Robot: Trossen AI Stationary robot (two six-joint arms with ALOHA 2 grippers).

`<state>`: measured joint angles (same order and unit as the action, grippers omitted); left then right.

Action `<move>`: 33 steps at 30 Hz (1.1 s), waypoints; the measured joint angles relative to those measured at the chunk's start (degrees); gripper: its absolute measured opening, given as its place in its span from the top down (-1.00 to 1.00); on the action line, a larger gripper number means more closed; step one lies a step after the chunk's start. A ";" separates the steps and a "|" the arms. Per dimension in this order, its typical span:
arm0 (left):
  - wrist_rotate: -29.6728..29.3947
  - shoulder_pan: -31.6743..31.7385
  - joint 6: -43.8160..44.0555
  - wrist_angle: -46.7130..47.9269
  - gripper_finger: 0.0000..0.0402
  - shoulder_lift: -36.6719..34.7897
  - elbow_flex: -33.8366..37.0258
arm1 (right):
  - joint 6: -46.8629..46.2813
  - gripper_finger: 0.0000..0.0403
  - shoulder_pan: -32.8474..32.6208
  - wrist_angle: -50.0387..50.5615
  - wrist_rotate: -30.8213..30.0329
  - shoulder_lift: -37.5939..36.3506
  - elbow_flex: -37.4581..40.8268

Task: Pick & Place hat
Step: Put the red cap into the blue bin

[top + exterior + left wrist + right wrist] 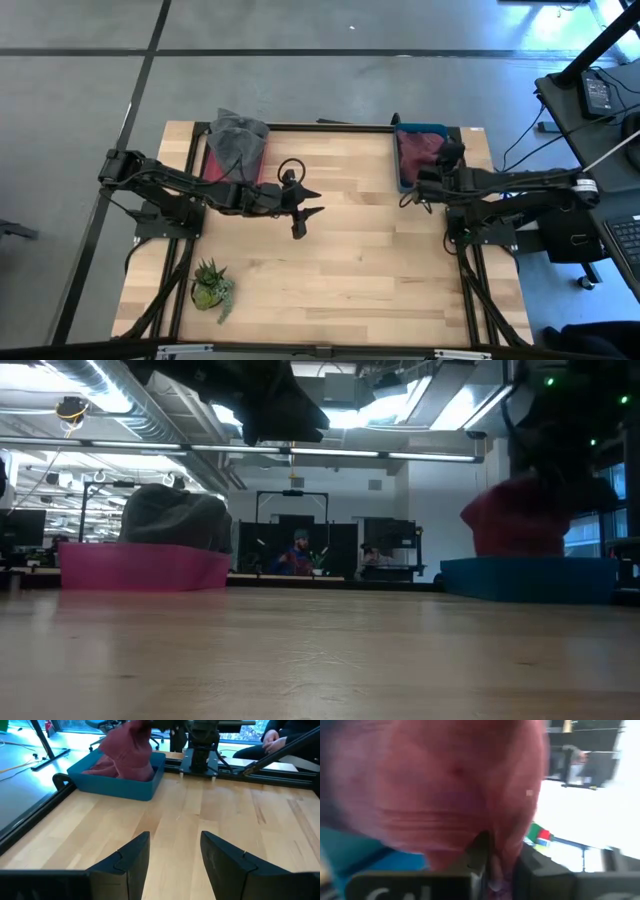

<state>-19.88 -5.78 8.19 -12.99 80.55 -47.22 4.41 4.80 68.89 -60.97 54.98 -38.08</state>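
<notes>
Here, close in the right wrist view: right gripper (pixel 490 865) starting to let go of a fold of the red hat (pixel 445 785), setting it down into the blue bin (pixel 403 172) at upper right of the high view — likely the place step. Filling the lens with cloth, so hard to judge how much already rests inside. Centre frame, left gripper (pixel 303 207) parked over bare table (pixel 350 270), fingers apart, holding nothing. Farther back at upper left, grey hat (pixel 238 138) heaped in the pink bin (pixel 213 165). Potted plant (pixel 211 287) at lower left.
</notes>
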 joint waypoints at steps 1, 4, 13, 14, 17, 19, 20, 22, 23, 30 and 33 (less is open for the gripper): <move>0.00 0.00 0.00 0.00 0.15 0.00 0.00 | 0.77 0.70 0.33 -1.92 1.21 0.00 0.80; -0.04 0.00 0.01 -0.02 0.14 0.00 0.00 | 2.23 0.57 2.12 -8.30 4.36 0.00 2.69; -0.04 0.00 0.00 -0.02 0.14 0.00 0.00 | 3.36 0.03 13.42 -15.38 14.98 -0.11 0.84; -0.04 0.00 0.00 -0.02 0.14 0.00 0.00 | 3.35 -0.01 14.66 -16.40 14.97 -0.11 0.84; -0.04 0.00 0.02 -0.02 0.15 0.00 0.00 | 3.40 -0.12 17.98 -19.74 14.71 -0.11 0.84; -0.04 0.00 0.01 -0.02 0.14 0.00 0.00 | 3.08 -0.16 19.64 -21.40 14.68 -0.11 0.84; -0.04 0.00 0.02 -0.02 0.14 0.00 0.00 | 2.46 -0.18 20.34 -21.90 14.76 -0.11 0.84; -0.04 0.01 0.02 -0.02 0.13 0.00 0.00 | 1.61 -0.18 21.61 -22.04 16.00 -0.11 0.82; -0.04 0.00 0.02 -0.02 0.13 0.00 0.00 | 1.63 -0.18 22.13 -22.00 16.62 -0.11 0.82; -0.05 -0.04 0.04 -0.02 0.14 0.00 0.00 | 1.56 -0.18 25.49 -22.31 19.89 -0.11 -1.62; -0.17 -0.04 0.04 -0.02 0.15 0.00 0.00 | -0.01 -0.18 28.10 -22.37 27.93 -0.11 -4.41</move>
<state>-20.05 -5.82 8.23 -13.02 80.55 -47.22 4.40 32.89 46.52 -33.04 54.87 -42.49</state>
